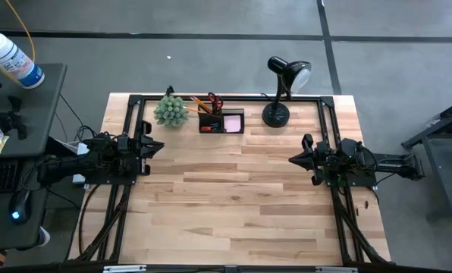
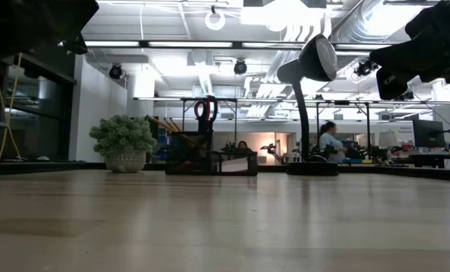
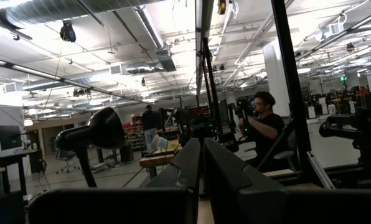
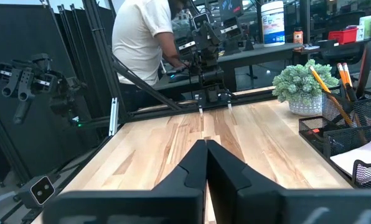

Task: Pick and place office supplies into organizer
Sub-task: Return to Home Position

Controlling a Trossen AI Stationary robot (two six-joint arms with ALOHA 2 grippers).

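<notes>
The black organizer stands near the table's far edge, between the green plant and the desk lamp. Red-handled scissors and orange pencils stick up out of its taller compartment; a pink sticky-note pad lies in its lower one. The low view shows the organizer with the scissors' handles above it, and the right wrist view shows the organizer with the pencils. My left gripper hovers shut at the table's left side. My right gripper hovers shut at the right side. Both are well away from the organizer.
A green spiky plant in a pot stands left of the organizer and a black desk lamp stands right of it. A black frame runs along the table's far edge and both sides. People work in the room beyond the table.
</notes>
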